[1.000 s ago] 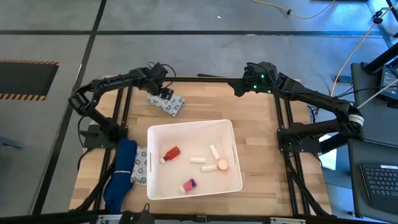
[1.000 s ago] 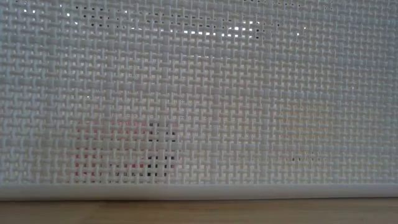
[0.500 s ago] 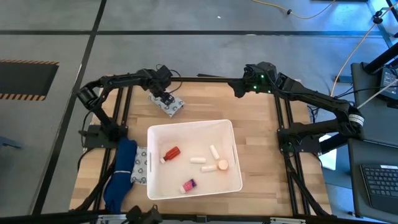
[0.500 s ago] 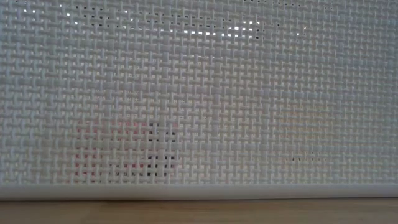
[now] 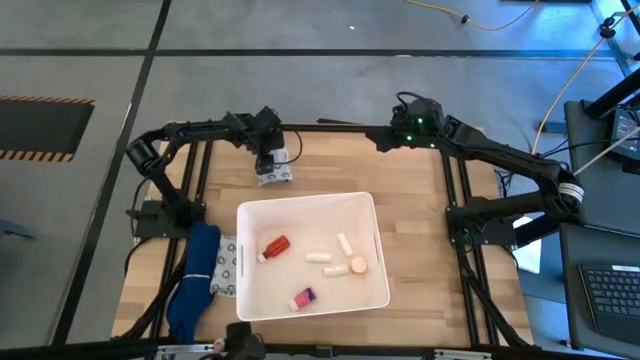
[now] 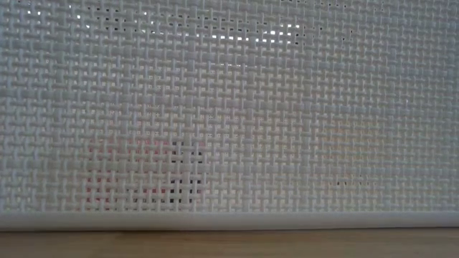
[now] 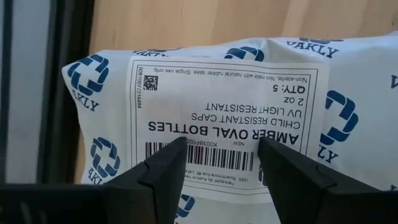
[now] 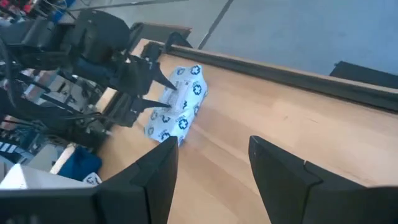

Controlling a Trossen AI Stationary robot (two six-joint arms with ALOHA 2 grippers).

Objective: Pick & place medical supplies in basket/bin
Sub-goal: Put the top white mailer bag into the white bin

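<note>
High view: left end effector (image 5: pixel 271 160) reaches down over soft packet (image 5: pixel 275 170) on table (image 5: pixel 400 190) just behind white bin (image 5: pixel 310 252) — fingers apart around packet. Right end effector (image 5: pixel 385 142) waits at back edge — fingers apart.

You're in a robotics lab or workshop: a wooden bench (image 5: pixel 400 180) on a black frame (image 5: pixel 460 215), grey concrete floor (image 5: pixel 300 25) with hazard tape (image 5: pixel 40 125), loose cables (image 5: pixel 570 70), and a keyboard (image 5: pixel 610 295) at a side desk.
</note>
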